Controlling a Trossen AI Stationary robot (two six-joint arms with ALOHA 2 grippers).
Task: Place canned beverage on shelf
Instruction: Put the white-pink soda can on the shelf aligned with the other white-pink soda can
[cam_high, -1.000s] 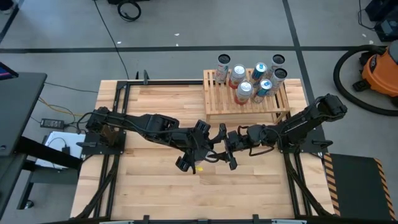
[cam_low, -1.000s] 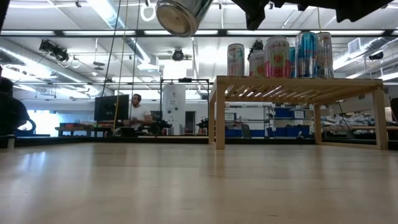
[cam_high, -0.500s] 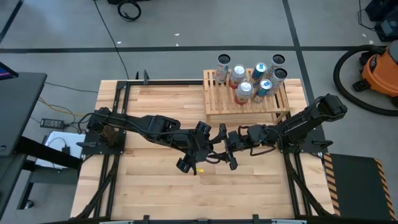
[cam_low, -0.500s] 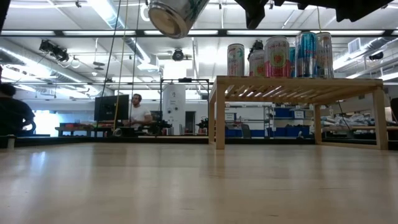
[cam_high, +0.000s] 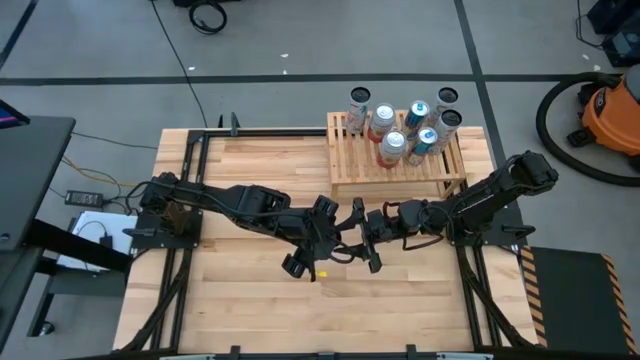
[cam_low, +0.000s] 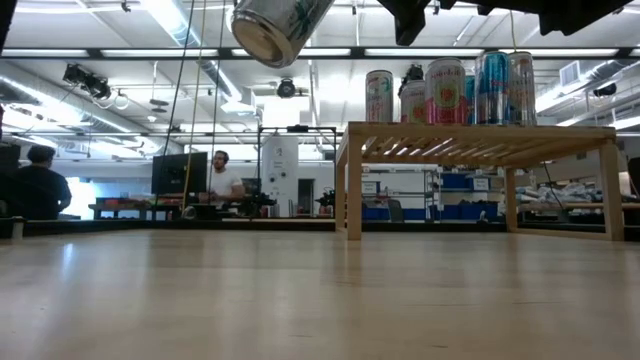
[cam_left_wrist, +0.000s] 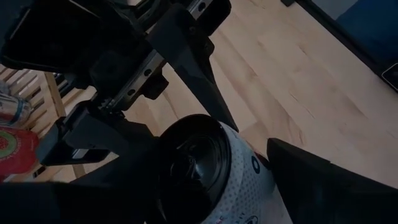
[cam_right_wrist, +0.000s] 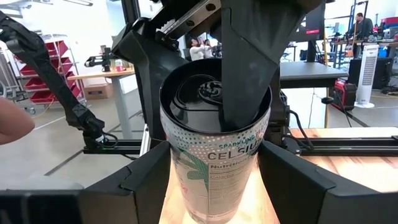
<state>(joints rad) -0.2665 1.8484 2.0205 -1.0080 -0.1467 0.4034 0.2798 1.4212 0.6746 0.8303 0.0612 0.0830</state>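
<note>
A white canned beverage (cam_right_wrist: 214, 149) with green print hangs high over the middle of the table, between my two grippers. Its base (cam_low: 270, 25) shows tilted at the top of the low view. My left gripper (cam_high: 333, 242) reaches it from the table's left, my right gripper (cam_high: 360, 243) from the right, and only the right is shut on it. The shelf (cam_high: 345, 165), a low light-wood slatted rack, stands at the far right of the table. Several other cans (cam_high: 405, 125) stand upright on it. My left gripper comes slanting down from the table's left. One finger (cam_right_wrist: 249, 68) lies across the can's top end down to its rim (cam_right_wrist: 239, 127); the can hides where the other finger meets it. The can is clear of the table. My right gripper pinches the can's side wall (cam_right_wrist: 177, 168) between its two fingers, one on each opposite side. The fingers come level from the table's right. The can is lifted clear of the table and tilted, with its top end toward the right wrist.
A small yellow bit (cam_high: 322, 271) lies on the table under the grippers. Bare wood stretches across the near half and the left. The shelf's legs (cam_low: 352, 190) stand on the table at the far right. People (cam_low: 225, 185) are in the room behind.
In the low view the can's base has shifted a little down and toward that picture's left, tipping slightly. Both arms have stayed where they were.
</note>
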